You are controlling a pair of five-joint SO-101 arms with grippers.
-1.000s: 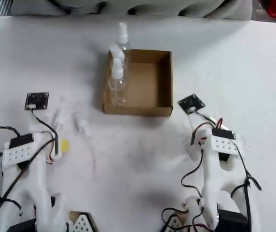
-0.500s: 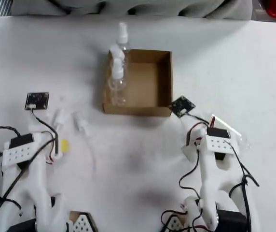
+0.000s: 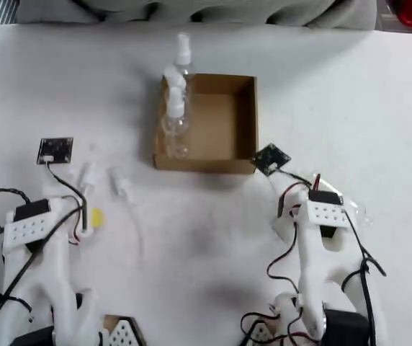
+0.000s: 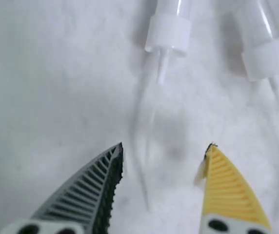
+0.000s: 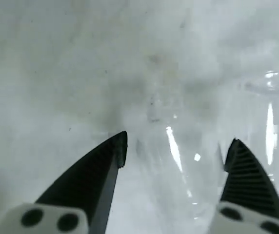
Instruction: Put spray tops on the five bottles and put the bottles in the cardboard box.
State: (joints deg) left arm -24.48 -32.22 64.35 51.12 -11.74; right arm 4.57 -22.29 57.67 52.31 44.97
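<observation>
From above we see the cardboard box (image 3: 220, 122) open at the middle of the white table (image 3: 350, 101). Three bottles with spray tops fitted (image 3: 175, 115) stand in a row along the box's left wall, the farthest one past its far left corner. We cannot tell whether the nearer two are inside the wall or just outside it. To the near left of the box, two loose spray tops (image 3: 122, 182) lie side by side on the table. The left arm (image 3: 29, 227) rests near them, with its yellow fingertip (image 3: 94, 216) just short of the tops. The right arm (image 3: 325, 216) sits at the near right, close to the box's near right corner.

In the left wrist view we find the left gripper (image 4: 164, 151) spread wide, one finger grey and one yellow, holding nothing. It is low over the table. The thin dip tube of one spray top runs into the gap between the fingers, and the second top lies beside it.

In the right wrist view the right gripper (image 5: 176, 146) is also spread, with its black fingers on either side of a clear topless bottle (image 5: 178, 165) lying on the table. We cannot tell whether the fingers touch the bottle.
</observation>
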